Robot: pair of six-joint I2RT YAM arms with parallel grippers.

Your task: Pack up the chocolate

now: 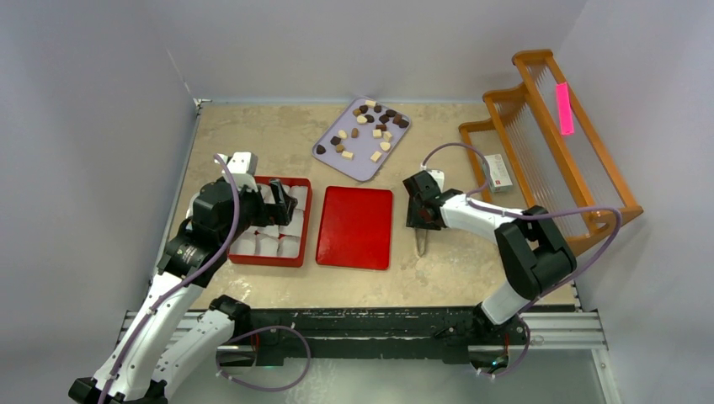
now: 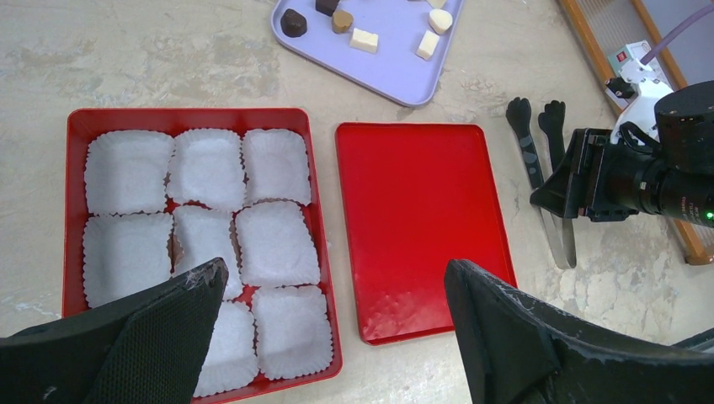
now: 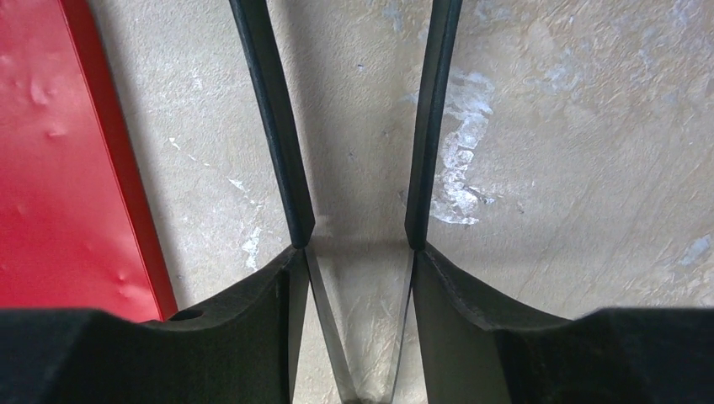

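Top external view: nearest, the left gripper [image 1: 282,206] is held wide open above a red box [image 1: 271,263] lined with white paper cups [image 2: 274,244]. A red lid [image 1: 355,227] is laid just beside the box. Right of it, the right gripper [image 3: 358,248] is closed on both arms of tongs [image 2: 529,160] lying on the table [image 1: 253,135]. Farther back, the chocolate [image 1: 370,130] is scattered on a lavender tray [image 1: 364,171].

The tabletop [image 1: 253,135] is beige, mottled like marble. At twelve o'clock a lavender tray [image 2: 396,71] carries cream and dark brown chocolate [image 1: 371,126]. At nine o'clock a red box [image 2: 76,126] holds white fluted paper cups [image 2: 274,244]; the lid [image 1: 355,227] is plain red. The tongs [image 2: 532,164] have black tips and silvery arms. At two o'clock, an orange-brown rack [image 1: 589,160] bears a bright pink tag [image 1: 564,108].
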